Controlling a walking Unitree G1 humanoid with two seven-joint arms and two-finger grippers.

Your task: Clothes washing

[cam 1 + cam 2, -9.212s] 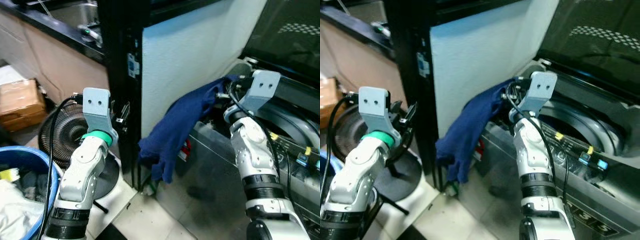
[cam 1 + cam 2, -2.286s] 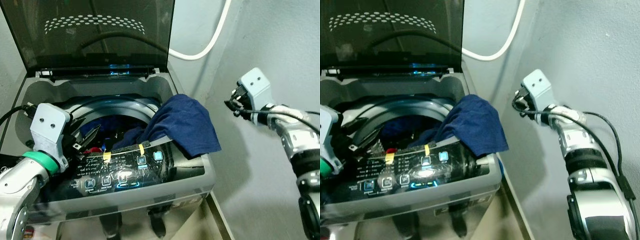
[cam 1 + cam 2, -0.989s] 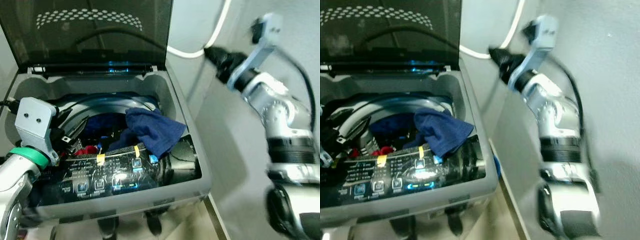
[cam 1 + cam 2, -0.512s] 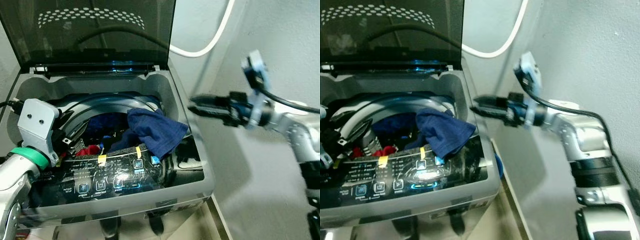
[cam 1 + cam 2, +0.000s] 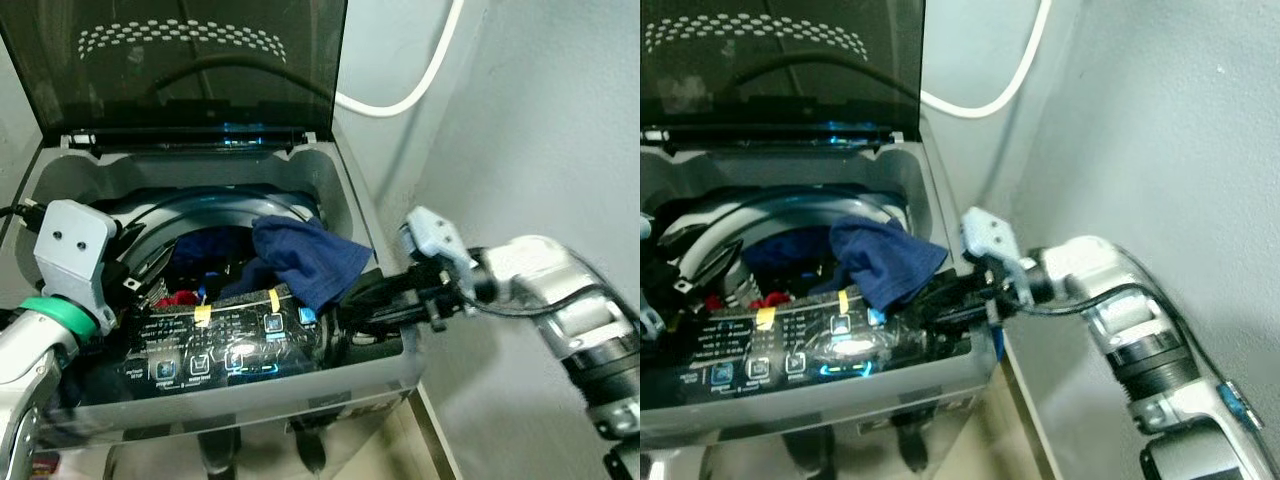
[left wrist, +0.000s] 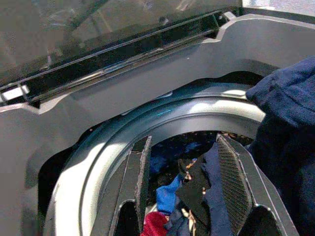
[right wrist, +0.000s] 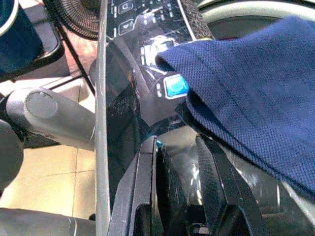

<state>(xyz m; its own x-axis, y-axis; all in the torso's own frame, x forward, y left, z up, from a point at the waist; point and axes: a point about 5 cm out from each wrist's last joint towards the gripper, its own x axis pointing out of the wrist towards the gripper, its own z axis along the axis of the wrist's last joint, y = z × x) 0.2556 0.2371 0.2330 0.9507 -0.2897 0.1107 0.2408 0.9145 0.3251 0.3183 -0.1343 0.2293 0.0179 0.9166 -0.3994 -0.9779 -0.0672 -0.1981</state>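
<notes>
Right gripper [image 5: 345,310]: fingers slightly apart, empty, low beside shirt hem, likely to tuck it | blue shirt [image 5: 305,258]: draped from washer [image 5: 380,360] drum over control panel [image 5: 225,355] | left gripper [image 6: 182,196]: spread, empty, over drum.

You have one washer [image 5: 215,395] with one raised lid [image 5: 190,65], one blue shirt [image 5: 305,255] on its rim, one hose [image 5: 420,85], and two hands: left hand [image 5: 145,280], right hand [image 5: 345,312].
</notes>
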